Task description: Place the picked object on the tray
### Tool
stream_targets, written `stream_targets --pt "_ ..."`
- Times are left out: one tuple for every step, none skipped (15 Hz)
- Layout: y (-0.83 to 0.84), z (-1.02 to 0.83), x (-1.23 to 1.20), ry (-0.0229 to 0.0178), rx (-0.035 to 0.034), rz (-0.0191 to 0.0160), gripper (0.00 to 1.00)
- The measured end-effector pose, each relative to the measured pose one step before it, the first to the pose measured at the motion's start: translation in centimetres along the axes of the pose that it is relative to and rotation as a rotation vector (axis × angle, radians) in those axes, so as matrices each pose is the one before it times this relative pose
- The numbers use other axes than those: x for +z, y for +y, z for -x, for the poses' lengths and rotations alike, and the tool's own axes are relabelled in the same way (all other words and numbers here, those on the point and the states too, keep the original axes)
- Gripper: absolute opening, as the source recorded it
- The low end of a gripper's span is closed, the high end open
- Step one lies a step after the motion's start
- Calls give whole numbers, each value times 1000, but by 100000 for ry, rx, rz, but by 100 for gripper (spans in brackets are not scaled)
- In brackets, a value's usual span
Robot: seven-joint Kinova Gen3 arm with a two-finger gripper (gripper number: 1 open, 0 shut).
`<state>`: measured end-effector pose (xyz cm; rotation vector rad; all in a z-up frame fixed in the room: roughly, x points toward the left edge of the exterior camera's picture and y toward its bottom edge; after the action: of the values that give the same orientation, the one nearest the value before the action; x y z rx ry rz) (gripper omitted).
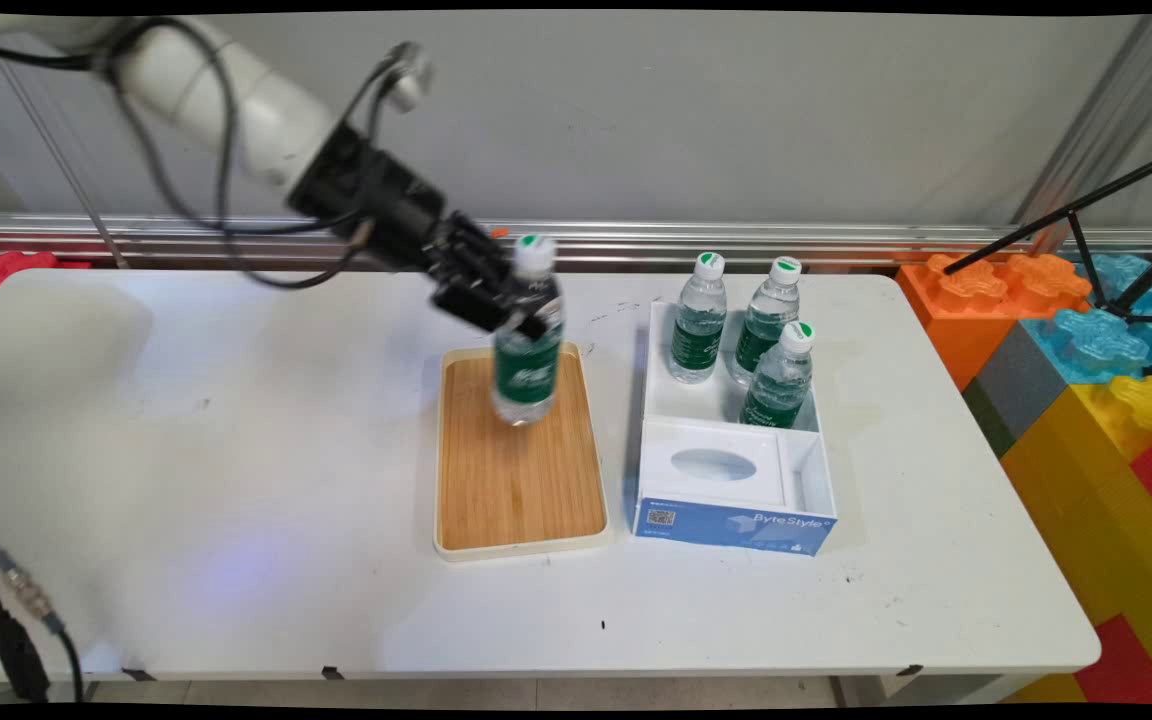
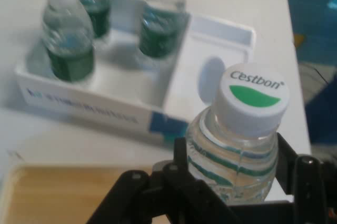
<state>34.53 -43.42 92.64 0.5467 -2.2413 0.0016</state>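
Main view first: the black gripper (image 1: 521, 310) was seen clamped on a water bottle (image 1: 527, 345), gripped around the upper body just under the neck. The bottle was held upright, or nearly so, with its green label facing the camera and its white cap with a green mark on top. It was held over the far end of a wooden tray (image 1: 520, 455); whether its base was touching the wood or just above it couldn't be made out.

From the hand view, the same bottle (image 2: 239, 145) was seen pinched between the two black fingers (image 2: 181, 168), one on each side of the ribbed clear plastic. "Cestbon" could be read on the cap.

The tray, bamboo-coloured with a cream rim, was laid lengthwise near the middle of the white table (image 1: 186, 450), and nothing else was seen on it.

Just beside the tray, to its right in the main view, a white box (image 1: 731, 500) with a blue front was set down, printed "ByteStyle". Three more bottles (image 1: 698, 320) of the same kind were stood upright in its far compartment, two at the back and one a bit nearer. The near compartment was covered by a white panel with an oval opening.

Big coloured building blocks (image 1: 1086, 370) were stacked off the table's right end.
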Motion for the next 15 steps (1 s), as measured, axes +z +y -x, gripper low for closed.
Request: stream_targets --pt "353 1115 -423 -809 1542 522 0" --pt "396 1024 -142 -119 1724 130 0" --pt "228 617 47 129 1304 7 0" --pt "365 783 279 557 2252 -3 0" --pt "266 513 451 658 2023 69 0" --pt "207 387 469 645 1670 36 0" --pt "160 345 570 640 1519 74 0" --pt "80 232 437 336 837 106 0" --pt "75 404 718 283 852 326 0" --pt "41 282 495 105 331 303 0" --pt "50 387 749 -20 423 552 0" --pt "45 486 843 -48 373 559 0" --pt "32 433 779 41 314 438 0" --pt "70 365 595 120 194 176 0" --pt "-123 306 729 282 252 238 0"
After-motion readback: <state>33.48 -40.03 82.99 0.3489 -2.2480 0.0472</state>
